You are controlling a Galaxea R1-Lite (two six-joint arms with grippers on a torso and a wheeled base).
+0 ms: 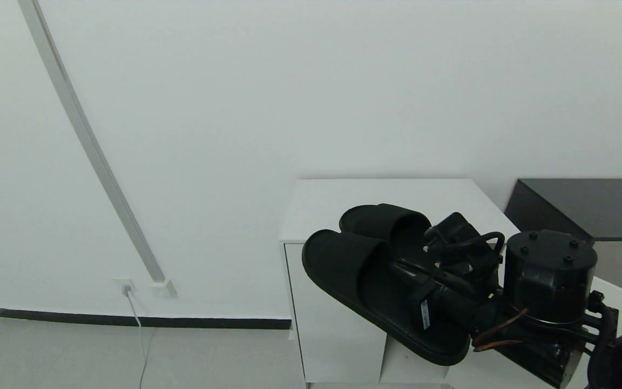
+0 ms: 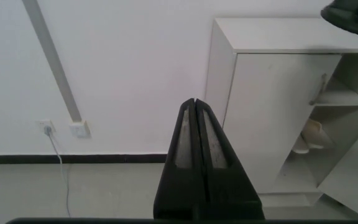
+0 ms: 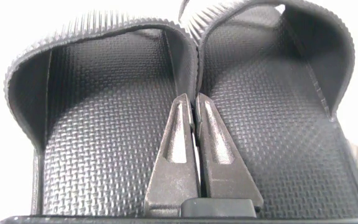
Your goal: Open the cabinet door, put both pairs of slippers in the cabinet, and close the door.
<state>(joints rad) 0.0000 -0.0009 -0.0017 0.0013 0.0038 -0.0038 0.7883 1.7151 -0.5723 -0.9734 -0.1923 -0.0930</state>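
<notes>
Right gripper (image 3: 194, 121) is clamped tight on the pair of black ribbed rubber slippers (image 1: 354, 270), pinching their inner sides together. They hang in the air right in front of the top front-left corner of the white cabinet (image 1: 386, 192), long axis running away from the robot with the toes angled left. My guess is the open shelves (image 2: 344, 96) sit further right, so the right arm has to swing them that way. The left gripper (image 2: 195, 130) is fully closed on nothing, and the only writing is a tiny white sticker (image 1: 424, 315) on the right arm, unreadable.
</notes>
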